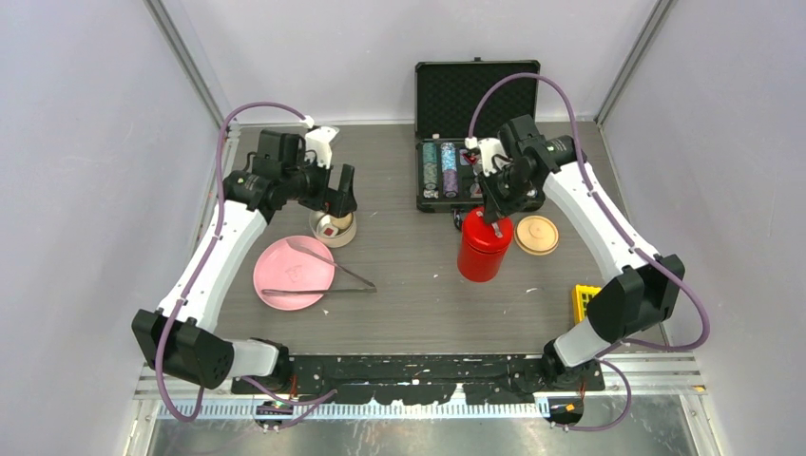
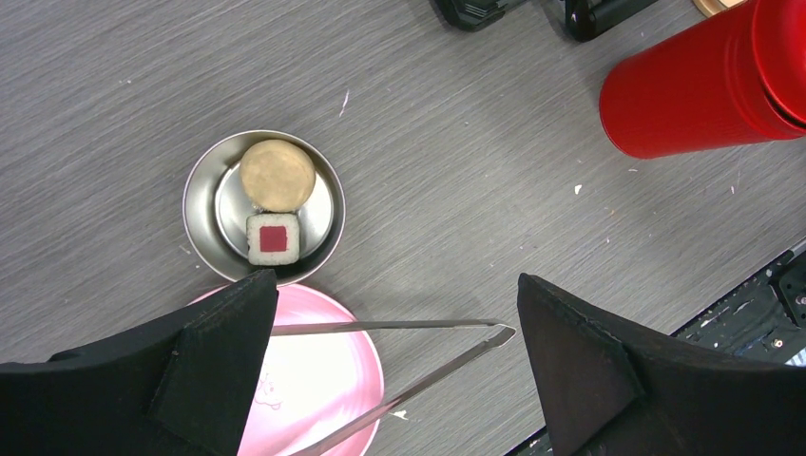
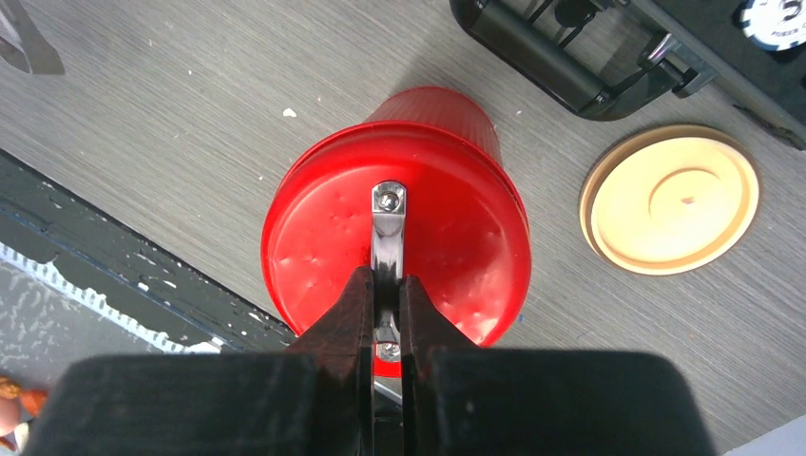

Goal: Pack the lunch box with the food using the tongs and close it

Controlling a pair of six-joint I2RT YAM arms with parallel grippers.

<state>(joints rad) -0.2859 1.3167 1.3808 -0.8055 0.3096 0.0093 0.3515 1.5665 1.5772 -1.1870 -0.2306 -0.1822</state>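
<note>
With right pincer clamped narrow on the slim handle of the lid atop the canister on the tabletop, and left pincer wide above the bowl, could slip off or tip the canister through a skewed pull.

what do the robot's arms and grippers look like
White shells on the left arm and right arm, black joints, a purple cable looped along each. The left gripper and right gripper have black wedge-shaped fingers.
</note>
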